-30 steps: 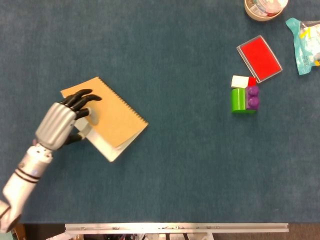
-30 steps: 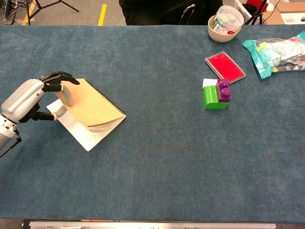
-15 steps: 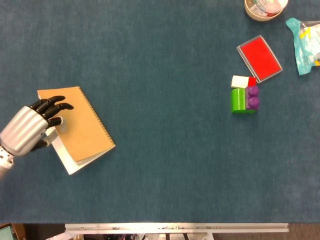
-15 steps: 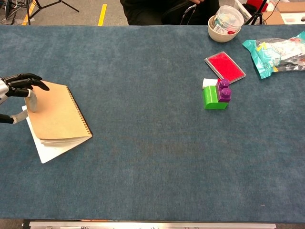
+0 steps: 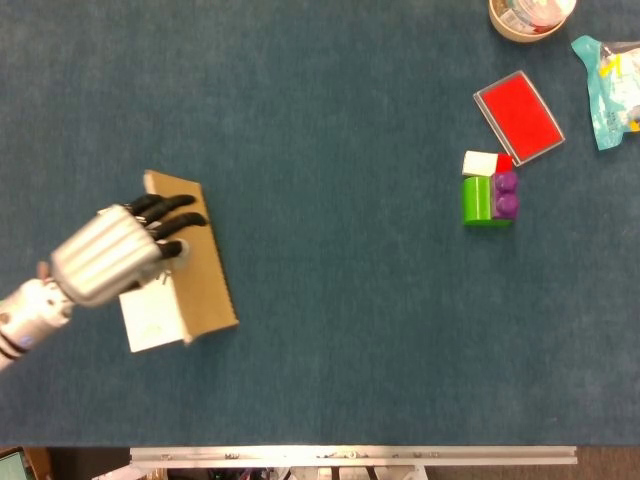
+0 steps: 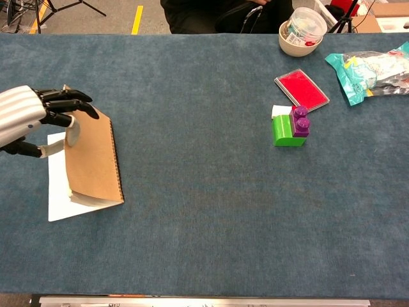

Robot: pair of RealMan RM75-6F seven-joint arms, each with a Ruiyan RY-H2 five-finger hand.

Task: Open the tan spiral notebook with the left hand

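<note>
The tan spiral notebook [image 5: 203, 268] [image 6: 94, 160] lies at the left of the blue table. Its tan cover is lifted steeply, hinged on the spiral side at the right, and a white page [image 5: 150, 317] [image 6: 59, 197] shows beneath it. My left hand [image 5: 112, 253] [image 6: 29, 115] grips the cover's free edge near the far corner, dark fingers [image 5: 170, 207] over the top and the thumb underneath. The right hand does not appear in either view.
At the right stand a green and purple block stack [image 5: 488, 198] [image 6: 289, 128] with a small white block [image 5: 480, 162], a flat red case [image 5: 518, 117], a round bowl [image 5: 530, 15] and a teal packet [image 5: 612, 75]. The table's front edge [image 5: 350, 455] runs along the bottom.
The notebook has slid and turned on the table with my left hand. The cover now stands much steeper and more of the white page shows under it.
</note>
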